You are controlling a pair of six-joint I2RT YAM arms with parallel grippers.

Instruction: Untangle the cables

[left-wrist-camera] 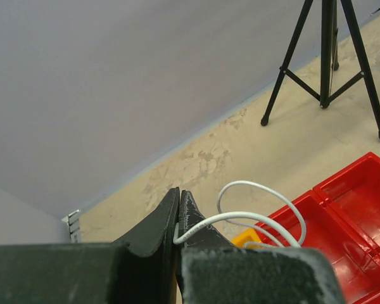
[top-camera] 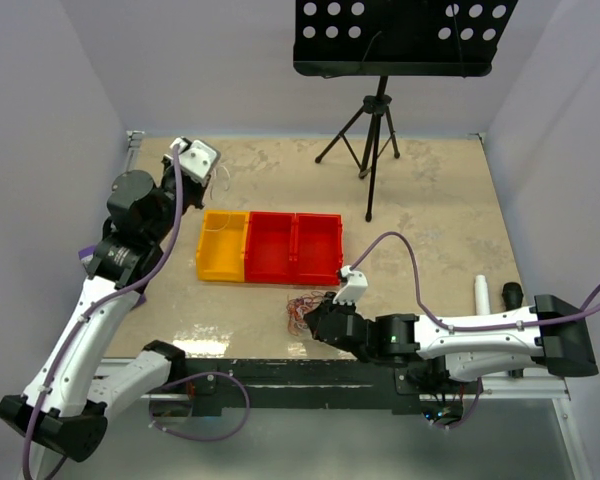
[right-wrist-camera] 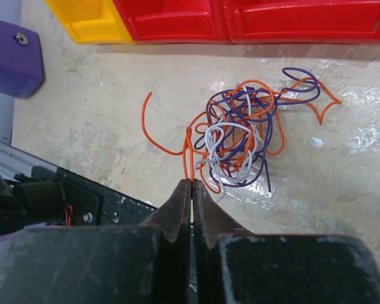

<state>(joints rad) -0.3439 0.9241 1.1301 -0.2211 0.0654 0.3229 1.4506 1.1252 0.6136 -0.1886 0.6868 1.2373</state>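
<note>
Orange strand of the cables (right-wrist-camera: 239, 134) pinched between right fingers (right-wrist-camera: 177, 212).

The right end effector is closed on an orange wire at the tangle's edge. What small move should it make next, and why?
Probably draw the right end effector slowly back, away from the tangle. Its jaws are shut on an orange wire that runs into the knotted loops, so a gentle pull may slide it free.

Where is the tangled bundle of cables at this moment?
In the top view the cables lie near the centre, just below the red bins, at the tip of the right gripper, which pinches an orange strand.
</note>
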